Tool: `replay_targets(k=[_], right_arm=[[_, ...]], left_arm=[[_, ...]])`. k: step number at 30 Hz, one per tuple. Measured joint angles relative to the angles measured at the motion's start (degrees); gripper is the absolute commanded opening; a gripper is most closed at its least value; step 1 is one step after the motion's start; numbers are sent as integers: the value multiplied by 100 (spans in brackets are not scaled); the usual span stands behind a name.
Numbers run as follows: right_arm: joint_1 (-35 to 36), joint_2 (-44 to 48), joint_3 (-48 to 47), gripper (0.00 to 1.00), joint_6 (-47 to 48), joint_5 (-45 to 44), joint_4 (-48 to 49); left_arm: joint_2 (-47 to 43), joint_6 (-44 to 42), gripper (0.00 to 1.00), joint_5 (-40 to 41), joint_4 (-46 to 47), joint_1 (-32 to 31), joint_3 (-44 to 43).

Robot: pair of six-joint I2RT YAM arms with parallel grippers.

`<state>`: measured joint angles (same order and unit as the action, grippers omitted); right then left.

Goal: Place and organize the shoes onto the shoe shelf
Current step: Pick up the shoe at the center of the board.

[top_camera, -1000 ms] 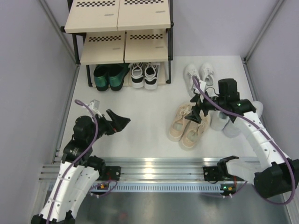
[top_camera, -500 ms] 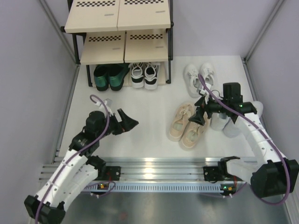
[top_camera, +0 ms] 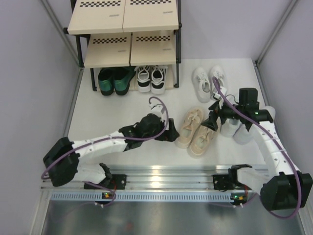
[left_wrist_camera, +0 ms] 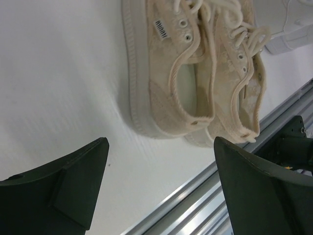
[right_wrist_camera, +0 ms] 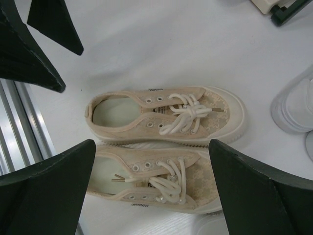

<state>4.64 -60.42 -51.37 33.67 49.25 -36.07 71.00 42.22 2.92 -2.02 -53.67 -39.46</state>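
The beige sneakers [top_camera: 195,128] lie side by side, touching, on the near right part of the white tabletop [top_camera: 122,112], heels toward the metal rail [top_camera: 161,172] at its near edge. Just right of them stand the larger pale sneakers [top_camera: 235,129], partly hidden under the right arm. The small white sneakers [top_camera: 208,81] sit beyond, toward the far edge. The shoe shelf [top_camera: 124,29] fills the far left corner, its bottom tier holding the dark green shoes [top_camera: 113,81] and black-and-white sneakers [top_camera: 150,78]. The left gripper [top_camera: 173,135] hangs just left of the beige heels and the right gripper [top_camera: 213,115] hovers over the toes, both with jaws wide apart. The beige pair has cream laces, pale rubber toe caps and thick soles.
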Motion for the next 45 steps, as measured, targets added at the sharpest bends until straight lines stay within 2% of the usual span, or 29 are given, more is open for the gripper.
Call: replay_targets(k=[7, 15, 18, 20, 21, 22, 24, 31, 40, 45], right_arm=[[-42, 85, 2, 99, 0, 13, -4], [-90, 122, 0, 99, 2, 42, -17], [-136, 133, 0, 99, 4, 68, -24], [-164, 149, 0, 99, 4, 105, -35], [-181, 153, 2, 99, 4, 125, -39], [-186, 153, 0, 99, 7, 136, -39], [-195, 153, 2, 99, 7, 149, -42], [-203, 151, 2, 100, 20, 203, -46], [-216, 2, 2, 99, -39, 409, -57], [-205, -90, -15, 99, -140, 520, -63]], left_arm=[[1405, -667, 93, 367, 713, -201, -933], [2590, -1578, 82, 417, 940, -195, -1611], [2896, -1829, 65, 431, 925, -195, -1720], [3045, -1947, 47, 448, 901, -195, -1788], [3077, -1985, 37, 444, 903, -195, -1801], [3082, -2024, 14, 439, 903, -205, -1816], [3080, -2168, 0, 570, 841, -225, -1856], [2846, -2236, 0, 597, 693, -164, -1740], [575, -1843, 0, 592, 490, -175, -514], [-177, -1646, 0, 553, 280, -179, -203]])
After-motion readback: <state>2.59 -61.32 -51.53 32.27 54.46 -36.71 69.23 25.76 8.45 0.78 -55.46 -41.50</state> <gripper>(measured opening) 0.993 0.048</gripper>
